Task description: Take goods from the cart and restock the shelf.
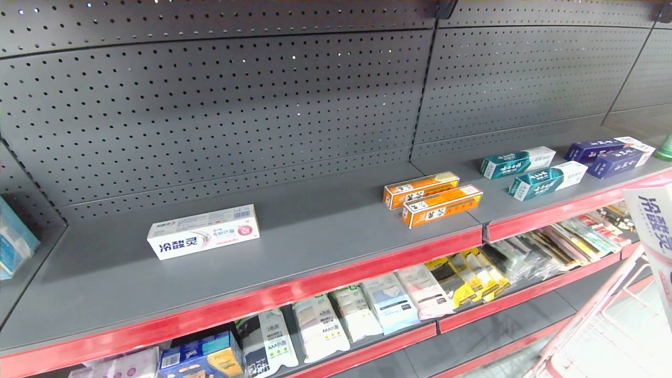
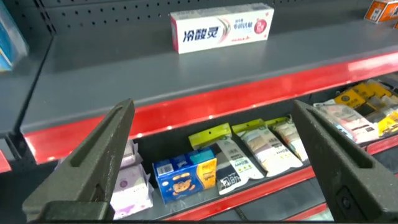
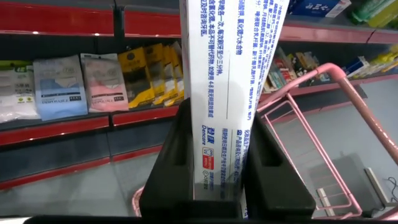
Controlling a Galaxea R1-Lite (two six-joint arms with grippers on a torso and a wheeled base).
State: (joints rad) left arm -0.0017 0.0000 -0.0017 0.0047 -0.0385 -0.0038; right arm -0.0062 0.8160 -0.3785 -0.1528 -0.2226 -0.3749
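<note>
Right claw (image 3: pixel 221 134) pinched the toothpaste box (image 3: pixel 230 56) upright between its fingers, beside the cart (image 3: pixel 339 78); a light, stiff yet crushable carton, probably best held across its broad faces. Left claw (image 2: pixel 213 115) was spread.

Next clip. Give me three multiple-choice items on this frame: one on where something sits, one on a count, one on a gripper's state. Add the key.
1. On the grey shelf, where does the lone white toothpaste box lie relative to the orange boxes?
A) to the robot's left of them
B) to the robot's right of them
C) stacked on them

2. How many orange boxes lie on that shelf?
A) one
B) two
C) four

3. The right gripper is:
A) open and empty
B) shut on a white box
C) shut on a blue box

Key:
1 A: the head view shows it well to the left, apart from them.
2 B: a pair lies side by side.
3 B: its fingers clamp the held white box.
</note>
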